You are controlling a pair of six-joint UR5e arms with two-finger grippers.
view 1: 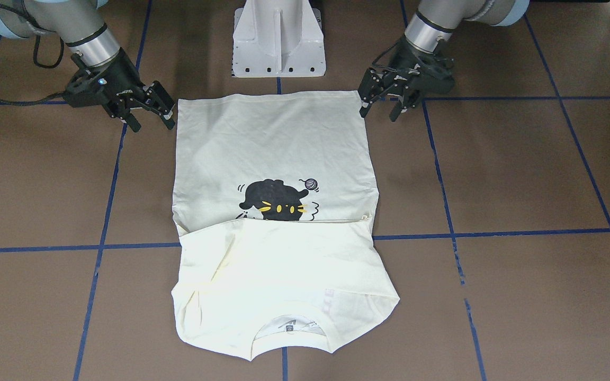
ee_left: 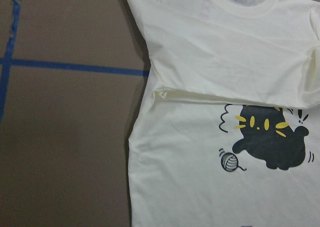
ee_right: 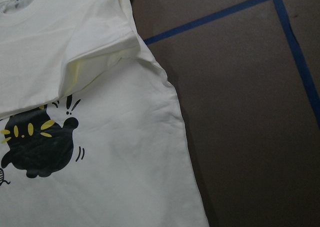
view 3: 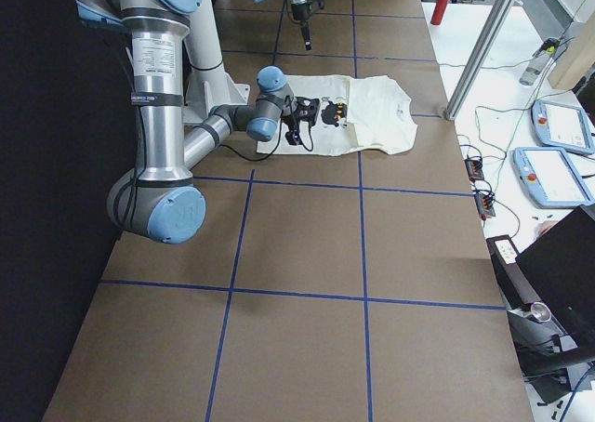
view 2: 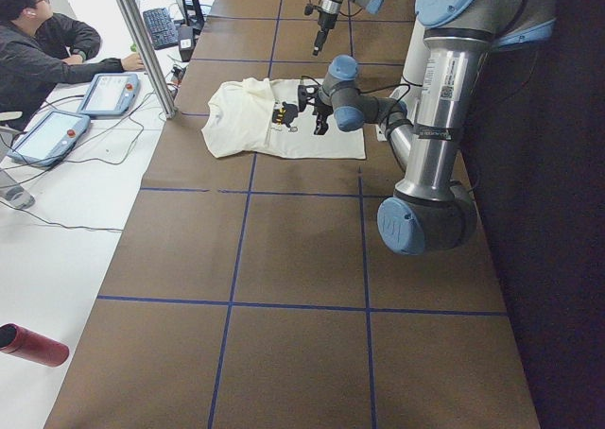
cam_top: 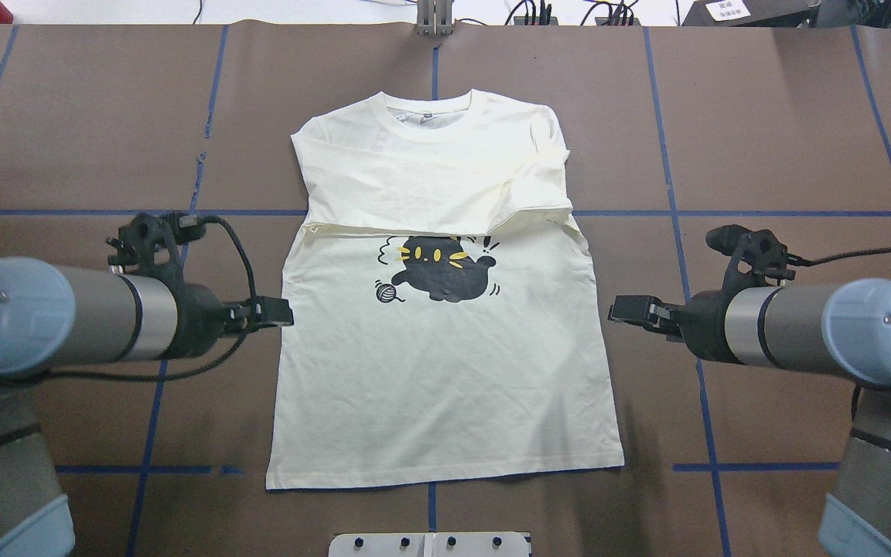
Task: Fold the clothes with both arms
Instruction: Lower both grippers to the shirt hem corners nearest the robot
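Cream shirt (cam_top: 445, 387), black cat (cam_top: 445, 267), brown table (cam_top: 762, 116).
The cat on my shirt has yellow eyes and whiskers, and beside it is a black-lined yarn ball (cam_top: 388, 292). Blue tape (cam_top: 724, 213) grids the table. My left arm (cam_top: 97, 317) and right arm (cam_top: 786, 329) are grey with light-blue caps. My left gripper (view 1: 379, 112) and right gripper (view 1: 152, 124) are black, and my base (view 1: 278, 42) is white.

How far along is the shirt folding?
Done: the sleeves are folded across the chest of the shirt, just above the cat print.
In hand: nothing is gripped. The left gripper and right gripper are open, one at each side near the hem.
Left: the body lies flat at full length, so its folds are not yet made.
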